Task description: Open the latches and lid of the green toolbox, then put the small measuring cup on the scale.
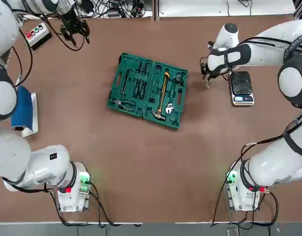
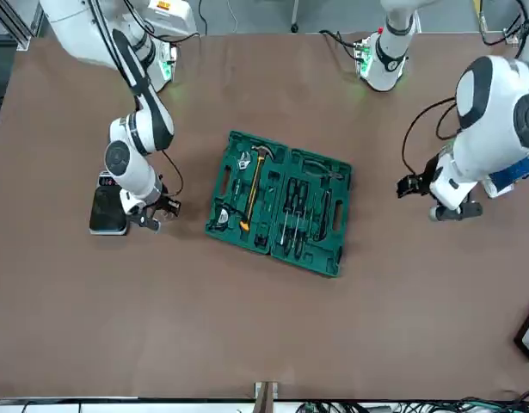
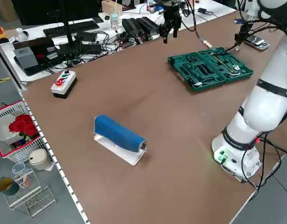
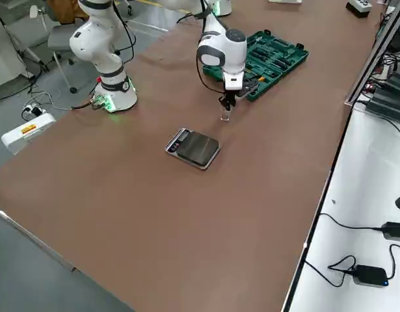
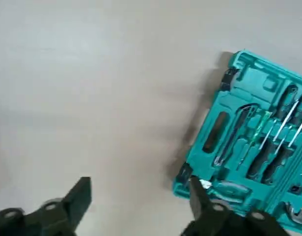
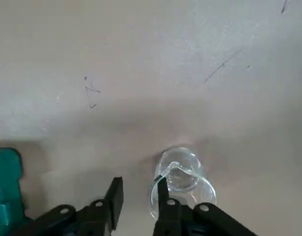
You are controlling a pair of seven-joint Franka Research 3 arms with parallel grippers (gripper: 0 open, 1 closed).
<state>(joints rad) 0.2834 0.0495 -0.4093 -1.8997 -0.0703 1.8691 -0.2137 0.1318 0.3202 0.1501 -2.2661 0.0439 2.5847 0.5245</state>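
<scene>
One item left to move: the small measuring cup (image 6: 182,179) stands upright on the bench between the green toolbox (image 1: 148,90) and the scale (image 1: 241,87), close to the scale and toward the bench's right edge. The toolbox sits mid-bench with the lid (image 1: 130,84) already flat open, hammer half beside it, so I'd judge the latch and lid steps done. Right gripper (image 6: 139,196) is down at the cup. In the wrist view the jaws stand narrowly apart with one finger (image 6: 163,194) at the cup's near rim, and the cup body lies mostly to the outside of that finger rather than centred in the gap. Can't tell whether it is a rim pinch or a miss, and can't say the cup is held. That offset is what the pickup turns on, since a round upright cup gives no long axis to line up with. Scale is just beside the right gripper, so only a short carry looks needed. Left gripper (image 5: 136,196) hangs up near the far-left corner of the bench, jaws wide apart and empty, well clear of the cup; the right arm is plainly nearer.
</scene>
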